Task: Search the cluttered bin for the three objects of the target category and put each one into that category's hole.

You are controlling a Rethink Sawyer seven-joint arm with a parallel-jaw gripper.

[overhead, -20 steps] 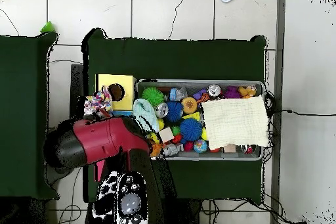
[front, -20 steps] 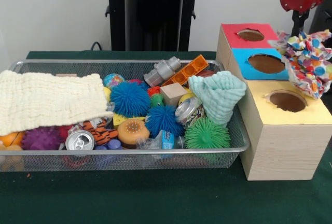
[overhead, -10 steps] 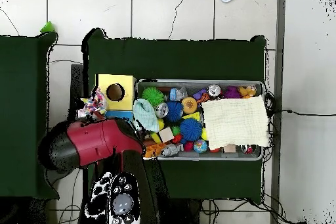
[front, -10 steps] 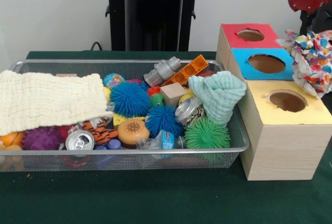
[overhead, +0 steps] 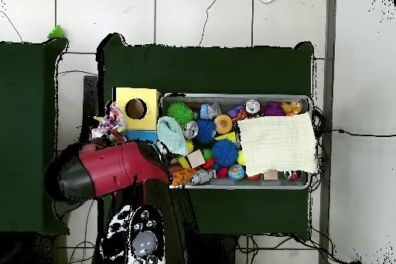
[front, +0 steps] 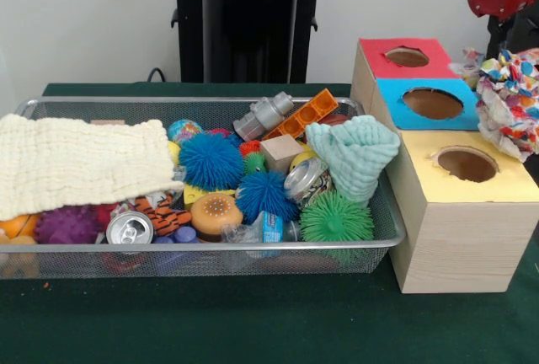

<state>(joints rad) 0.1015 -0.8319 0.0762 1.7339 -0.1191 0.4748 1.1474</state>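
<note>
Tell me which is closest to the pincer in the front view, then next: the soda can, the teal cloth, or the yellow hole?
1. Yellow hole, on the box, by the pincer.
2. Teal cloth, at the bin's right end.
3. Soda can, at the bin's front left.
</note>
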